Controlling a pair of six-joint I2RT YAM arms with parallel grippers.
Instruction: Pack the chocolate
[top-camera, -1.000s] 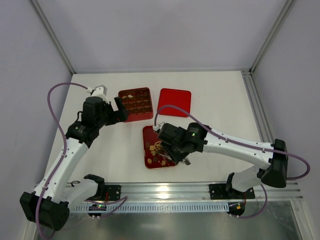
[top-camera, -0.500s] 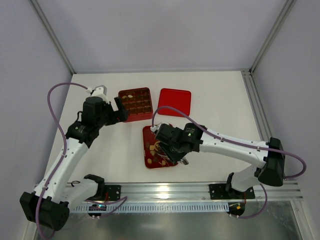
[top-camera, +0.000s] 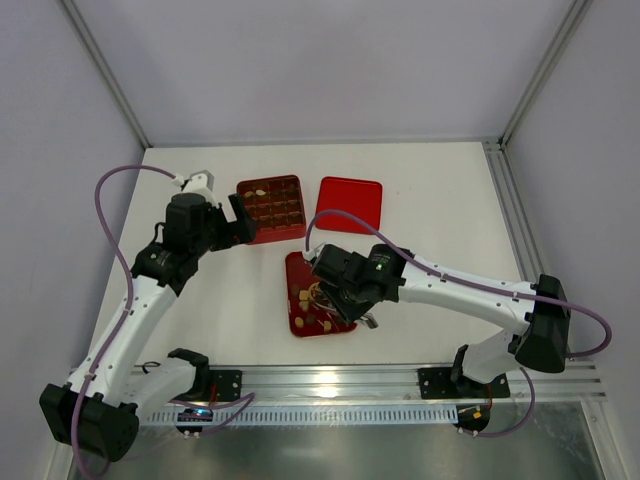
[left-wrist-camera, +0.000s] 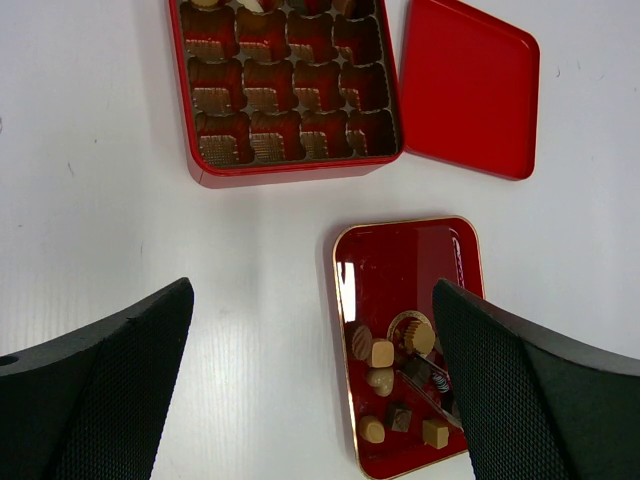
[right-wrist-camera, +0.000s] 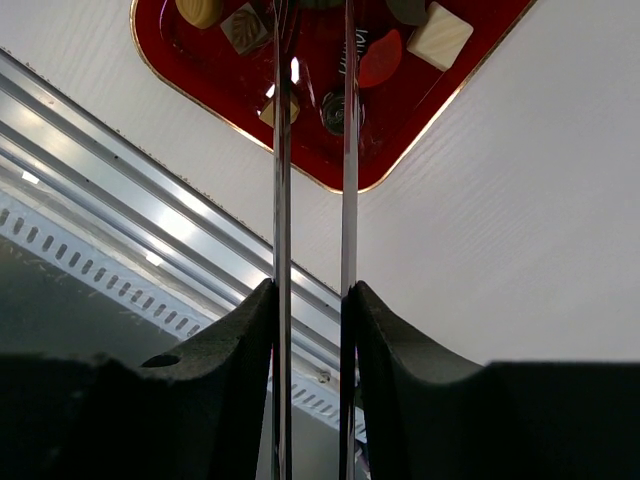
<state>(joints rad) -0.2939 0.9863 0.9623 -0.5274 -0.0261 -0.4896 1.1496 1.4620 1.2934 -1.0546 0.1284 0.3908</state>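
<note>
The chocolate (left-wrist-camera: 400, 375) lies as several small brown, tan and cream pieces at the near end of a gold-rimmed red tray (top-camera: 297, 268), also seen in the right wrist view (right-wrist-camera: 440, 35). My right gripper (top-camera: 345, 305) hangs over that tray, shut on metal tweezers (right-wrist-camera: 283, 200). Their two blades run from between the fingers (right-wrist-camera: 312, 290) out over the pieces, and their tips pass out of the top of the right wrist view. My left gripper (top-camera: 240, 222) hovers open and empty (left-wrist-camera: 312, 290) beside the red compartmented box (top-camera: 272, 208), which holds a few pieces in its far row.
The flat red lid (top-camera: 349, 204) lies right of the compartmented box (left-wrist-camera: 290, 170), seen also in the left wrist view (left-wrist-camera: 465, 90). An aluminium rail (top-camera: 330, 380) runs along the table's near edge, close below the tray. White walls enclose the table.
My right arm has shifted slightly left over the tray, still holding the tweezers. The left arm has not moved.
</note>
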